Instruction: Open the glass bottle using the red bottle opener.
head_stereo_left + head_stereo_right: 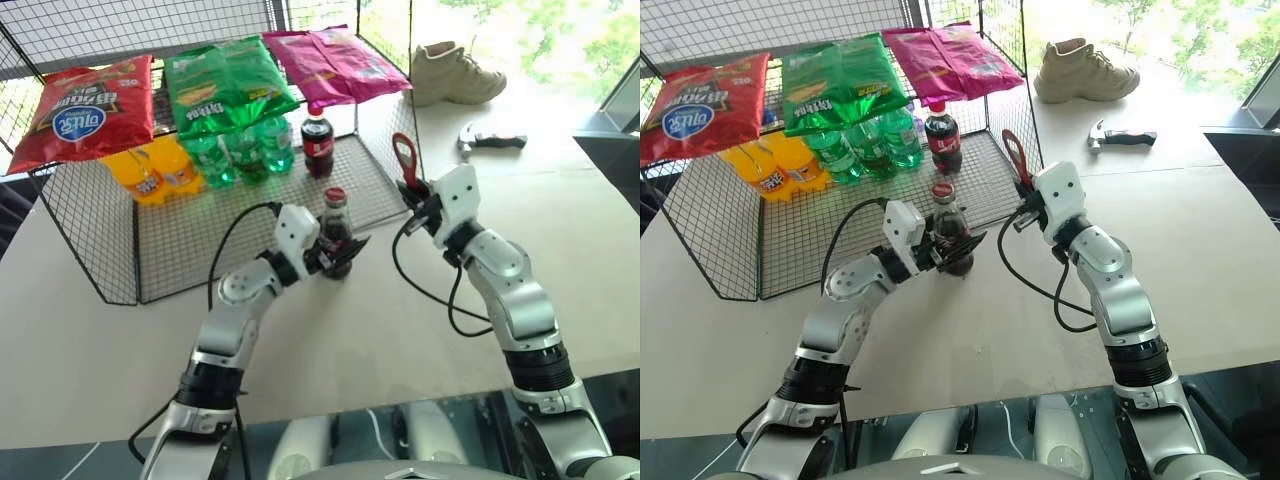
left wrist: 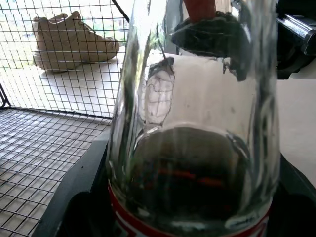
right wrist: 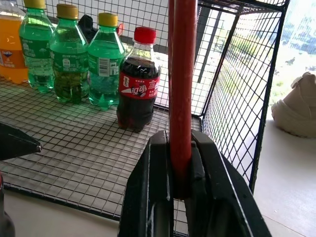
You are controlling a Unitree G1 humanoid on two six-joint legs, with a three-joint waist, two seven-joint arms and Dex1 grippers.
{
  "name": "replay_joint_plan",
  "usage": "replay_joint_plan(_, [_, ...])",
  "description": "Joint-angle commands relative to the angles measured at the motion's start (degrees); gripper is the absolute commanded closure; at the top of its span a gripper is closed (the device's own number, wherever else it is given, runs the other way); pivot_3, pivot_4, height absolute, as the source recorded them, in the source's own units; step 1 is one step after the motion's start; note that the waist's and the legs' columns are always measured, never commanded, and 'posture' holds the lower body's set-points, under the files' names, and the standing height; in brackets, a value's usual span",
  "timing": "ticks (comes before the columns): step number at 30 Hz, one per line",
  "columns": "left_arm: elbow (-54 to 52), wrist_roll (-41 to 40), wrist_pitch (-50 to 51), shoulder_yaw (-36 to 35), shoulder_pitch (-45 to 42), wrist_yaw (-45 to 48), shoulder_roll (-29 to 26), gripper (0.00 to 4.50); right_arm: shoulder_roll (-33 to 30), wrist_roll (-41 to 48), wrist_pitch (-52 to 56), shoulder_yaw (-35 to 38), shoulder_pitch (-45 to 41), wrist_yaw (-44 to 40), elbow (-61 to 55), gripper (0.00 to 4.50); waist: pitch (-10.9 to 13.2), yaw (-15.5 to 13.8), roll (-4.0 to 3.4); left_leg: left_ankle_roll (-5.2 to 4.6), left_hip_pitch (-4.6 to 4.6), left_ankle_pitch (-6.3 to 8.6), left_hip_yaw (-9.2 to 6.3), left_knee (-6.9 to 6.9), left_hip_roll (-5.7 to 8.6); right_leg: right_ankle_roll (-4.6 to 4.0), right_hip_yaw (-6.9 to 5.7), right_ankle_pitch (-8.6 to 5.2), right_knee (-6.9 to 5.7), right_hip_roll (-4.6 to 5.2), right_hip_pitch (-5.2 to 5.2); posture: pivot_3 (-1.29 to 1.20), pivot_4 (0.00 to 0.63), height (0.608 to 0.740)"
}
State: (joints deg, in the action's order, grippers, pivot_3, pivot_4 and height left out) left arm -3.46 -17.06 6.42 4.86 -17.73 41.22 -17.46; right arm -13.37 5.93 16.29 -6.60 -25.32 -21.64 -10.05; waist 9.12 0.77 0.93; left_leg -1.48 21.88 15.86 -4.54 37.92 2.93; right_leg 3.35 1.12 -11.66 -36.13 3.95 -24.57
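Glass under a sideways load is the chief hazard here: the left gripper has its two black fingers opening around the lower body of the glass bottle, which stands upright on the table just in front of the wire rack, so a levering push at the cap could, in all likelihood, tip the bottle, twist it within the fingers or spill its contents while that hold is loose. Further right, the right gripper is clamped tight on the slim handle of the red bottle opener, whose oval ring head points upward, near the bottle's neck yet apart from it; a ring brought down off-centre would probably slip off the cap edge, and the thin handle may pivot between the pads under leverage. The bottle itself is small, contoured and clear, with dark liquid in its lower part, a narrow neck, a red label band and its cap seemingly in place. The plastic cola bottle standing in the rack is a possible confusion.
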Motion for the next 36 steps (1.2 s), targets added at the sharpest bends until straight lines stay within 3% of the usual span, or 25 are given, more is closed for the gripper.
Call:
replay_joint_plan(1, [-3.0,-0.8,-1.8,-1.4,0.0,-0.4,0.2,0.48,0.1,0.1,-1.3,0.4,-0.9,-0.2,-0.9,4.5,0.0,0.0,0.0,0.0,0.0,0.0,0.0,0.02,0.0,0.0,0.0,0.0,-0.02,0.0,0.0,0.0,0.15,0.74])
replay_joint_plan(2, [-3.3,-0.9,-2.1,-1.5,-0.2,-0.4,0.3,0.08,0.2,0.0,-1.4,0.4,-0.9,-0.3,-0.8,4.5,0.0,0.0,0.0,0.0,0.01,0.0,0.0,0.06,0.0,0.0,0.0,0.0,-0.03,0.0,0.0,0.0,0.15,0.74])
replay_joint_plan(3, [-3.5,-1.1,-2.3,-1.5,-0.2,-0.4,0.4,0.03,0.3,0.0,-1.5,0.4,-1.0,-0.3,-0.7,4.5,0.0,0.0,0.0,0.0,0.01,0.0,0.0,0.09,0.0,0.0,0.0,0.0,-0.06,0.0,0.0,0.0,0.15,0.74])
replay_joint_plan(36, [-6.6,-4.9,-2.5,-3.0,-1.0,0.4,1.4,0.03,1.4,-0.3,-2.7,-0.1,-1.6,-0.9,1.8,4.5,0.0,0.0,0.0,-0.01,0.01,0.01,0.0,0.23,0.01,0.0,0.01,0.0,-0.2,0.0,0.02,0.0,0.15,0.74])
